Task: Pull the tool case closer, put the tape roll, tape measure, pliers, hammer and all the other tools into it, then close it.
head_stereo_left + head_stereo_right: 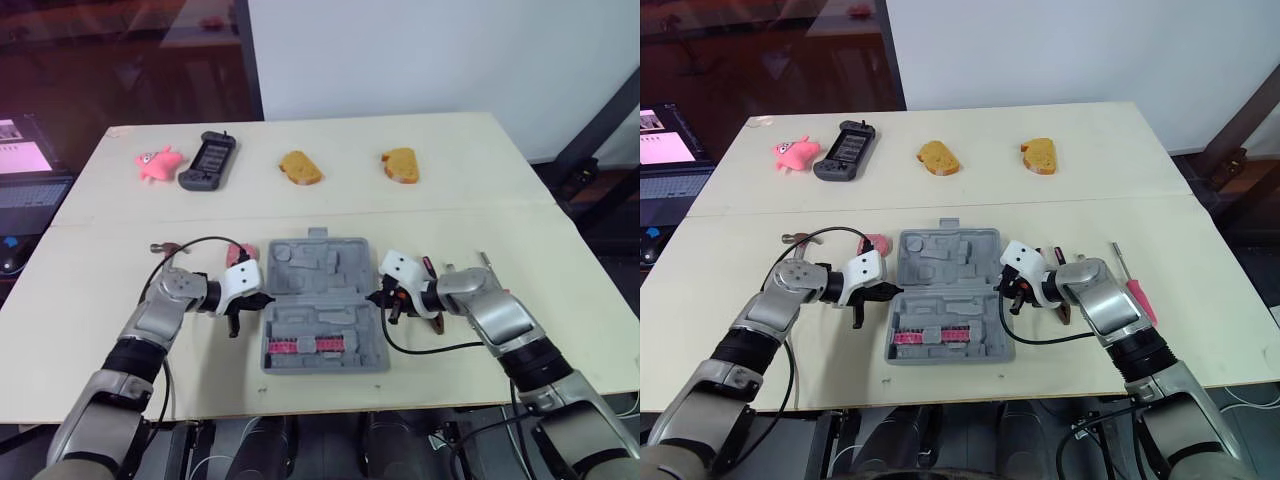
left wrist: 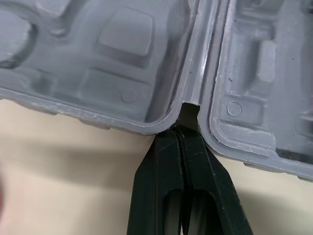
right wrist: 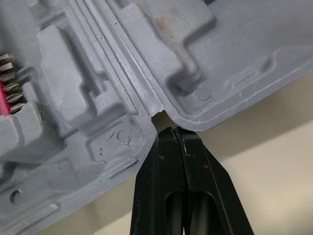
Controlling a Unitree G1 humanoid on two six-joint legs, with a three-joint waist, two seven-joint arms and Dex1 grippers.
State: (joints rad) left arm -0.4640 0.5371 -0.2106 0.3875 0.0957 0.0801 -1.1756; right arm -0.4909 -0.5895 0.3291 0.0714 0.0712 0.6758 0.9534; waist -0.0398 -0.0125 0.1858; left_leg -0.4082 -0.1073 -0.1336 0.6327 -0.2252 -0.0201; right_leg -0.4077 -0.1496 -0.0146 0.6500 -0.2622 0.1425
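Both arms bent inward, low over the pale table (image 1: 450, 200), left gripper (image 2: 181, 133) and right gripper (image 3: 175, 133) squeezed tight on nothing, tips at the hinge ends of the open tool case (image 1: 320, 262), gray bumpy plastic, lying flat between them

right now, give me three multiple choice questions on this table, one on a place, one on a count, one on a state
1. Where is the left pincer tip?
A) at the hinge notch on the side of the tool case
B) inside the case's near half
C) lifted high above the case

2. How many bread slices lie at the far side of the table?
A) one
B) two
C) four

3. The tool case is:
A) shut and latched
B) standing on edge
C) open and lying flat

Answers:
1 A: the left wrist view shows the shut fingers meeting the notch between the halves.
2 B: two slices lie apart there.
3 C: both moulded halves face up.
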